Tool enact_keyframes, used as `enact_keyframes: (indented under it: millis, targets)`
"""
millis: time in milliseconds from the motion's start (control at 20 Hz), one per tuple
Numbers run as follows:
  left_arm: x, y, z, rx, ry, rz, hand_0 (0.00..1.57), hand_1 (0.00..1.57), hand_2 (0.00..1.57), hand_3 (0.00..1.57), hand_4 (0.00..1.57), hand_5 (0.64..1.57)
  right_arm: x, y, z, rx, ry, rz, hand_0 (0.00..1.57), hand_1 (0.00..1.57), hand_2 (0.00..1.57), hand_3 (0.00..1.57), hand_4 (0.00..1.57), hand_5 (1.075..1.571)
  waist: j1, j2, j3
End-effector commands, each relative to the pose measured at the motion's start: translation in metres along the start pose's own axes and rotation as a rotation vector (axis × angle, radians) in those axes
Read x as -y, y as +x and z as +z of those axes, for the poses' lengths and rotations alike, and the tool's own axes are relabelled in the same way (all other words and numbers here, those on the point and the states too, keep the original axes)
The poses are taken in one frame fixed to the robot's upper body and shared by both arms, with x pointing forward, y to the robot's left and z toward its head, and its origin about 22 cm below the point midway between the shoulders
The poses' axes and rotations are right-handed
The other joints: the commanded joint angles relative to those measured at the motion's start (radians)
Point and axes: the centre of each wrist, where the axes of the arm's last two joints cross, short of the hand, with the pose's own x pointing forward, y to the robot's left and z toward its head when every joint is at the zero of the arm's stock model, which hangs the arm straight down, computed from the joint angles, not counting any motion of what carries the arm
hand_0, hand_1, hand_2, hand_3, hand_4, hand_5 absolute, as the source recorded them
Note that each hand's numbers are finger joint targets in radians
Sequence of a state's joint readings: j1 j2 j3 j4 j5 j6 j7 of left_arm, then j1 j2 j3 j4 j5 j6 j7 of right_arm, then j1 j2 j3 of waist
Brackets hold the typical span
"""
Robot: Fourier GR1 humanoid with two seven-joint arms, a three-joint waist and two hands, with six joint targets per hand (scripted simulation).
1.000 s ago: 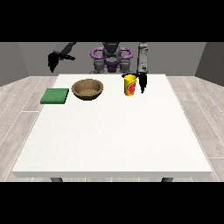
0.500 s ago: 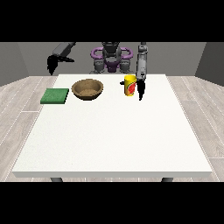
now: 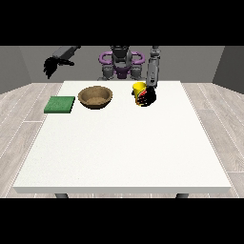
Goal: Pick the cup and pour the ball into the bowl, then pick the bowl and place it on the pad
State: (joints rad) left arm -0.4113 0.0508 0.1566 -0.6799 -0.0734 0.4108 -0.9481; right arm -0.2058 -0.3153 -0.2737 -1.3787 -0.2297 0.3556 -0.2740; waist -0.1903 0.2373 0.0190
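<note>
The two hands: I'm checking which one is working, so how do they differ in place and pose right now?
The hand at the view's right is low over the white table, against the yellow cup; the hand at the view's left hangs raised beyond the table's far-left corner, touching nothing. The first is beside the wooden bowl; the second is above and behind the green pad. Both are black.

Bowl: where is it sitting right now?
In the front view the brown bowl sits on the table's far side, left of centre, between the green pad at its left and the yellow cup at its right.
</note>
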Motion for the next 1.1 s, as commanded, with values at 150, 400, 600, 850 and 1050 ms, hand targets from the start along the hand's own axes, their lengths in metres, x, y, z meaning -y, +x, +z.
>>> enact_keyframes:
  millis: [150,400,600,850,1050]
  targets:
    - [0.011,0.003,0.009,-0.126,-0.184,-0.165,1.34,1.34,1.57,1.57,1.53,1.304,0.018,-0.038,0.043,-0.204,-0.09,-0.018,0.0,0.0,0.0,0.0,0.0,1.57,0.085,-0.207,-0.0171]
    - [-0.074,0.014,-0.09,-0.106,-0.175,-0.497,1.44,1.44,1.57,1.57,1.57,1.303,0.006,-0.036,0.032,-0.247,-0.056,-0.029,0.0,0.0,0.0,0.0,0.0,1.569,0.061,-0.258,-0.0155]
    - [-0.052,0.034,-0.117,-0.109,-0.213,-0.589,1.46,1.46,1.57,1.57,1.57,1.294,0.015,-0.039,0.032,-0.25,-0.068,-0.036,0.0,0.0,0.0,0.0,0.0,1.568,0.071,-0.253,-0.0178]
    - [-0.02,0.054,-0.134,-0.073,-0.22,-0.766,1.49,1.49,1.57,1.57,1.51,1.267,0.026,-0.043,0.038,-0.274,-0.075,-0.037,0.0,0.0,0.0,0.0,0.0,1.568,0.061,-0.265,-0.0179]
    - [0.003,0.074,-0.141,-0.043,-0.26,-0.754,1.49,1.49,1.57,1.57,1.51,1.267,0.042,-0.053,0.06,-0.231,-0.106,-0.045,0.0,0.0,0.0,0.0,0.0,1.569,0.093,-0.243,-0.0184]
